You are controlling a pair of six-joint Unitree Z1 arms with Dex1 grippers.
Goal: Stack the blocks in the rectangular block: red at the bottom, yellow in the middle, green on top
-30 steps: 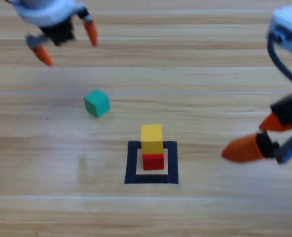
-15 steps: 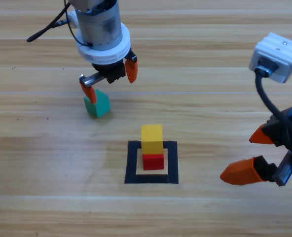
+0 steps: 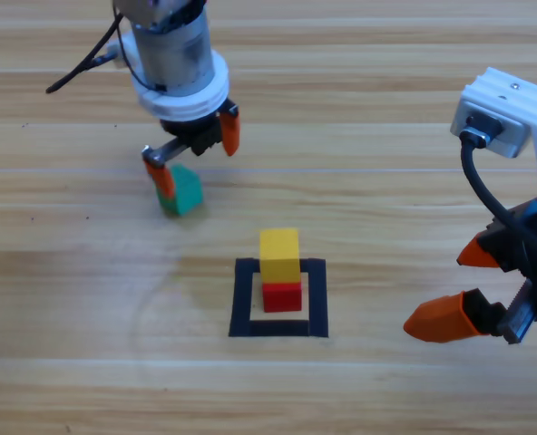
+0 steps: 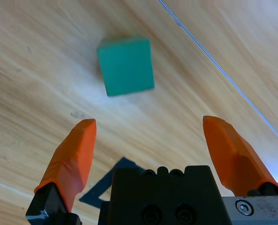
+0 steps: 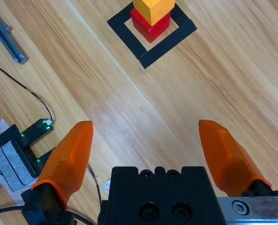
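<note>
The yellow cube (image 3: 279, 254) sits on the red cube (image 3: 282, 295) inside the black tape rectangle (image 3: 242, 299) near the middle of the counter (image 3: 386, 136), so two of the three layers look done. The green cube (image 3: 182, 190) lies on the bare wood to the far left of the rectangle, well apart from the stack.

The left pincer (image 3: 191, 152) hangs over that green cube with its jaws spread wide and nothing between them. From above, one orange tip overlaps the cube's left edge while the other stands off to the right; in the left wrist view the green cube (image 4: 126, 65) shows ahead of the tips, not between them, and nearly square to the jaws.

That is where I see trouble. If the left pincer comes down off-centre, one tip could land on the cube or push it aside; with the cube turned as it is, the jaws can close on its flat sides if they come down centred.

The right pincer (image 3: 473, 285) waits near the right edge, jaws apart and empty, just to the right of the rectangle. The stack is narrow, and a green cube carried in low or set down skewed could knock the yellow one off.
</note>
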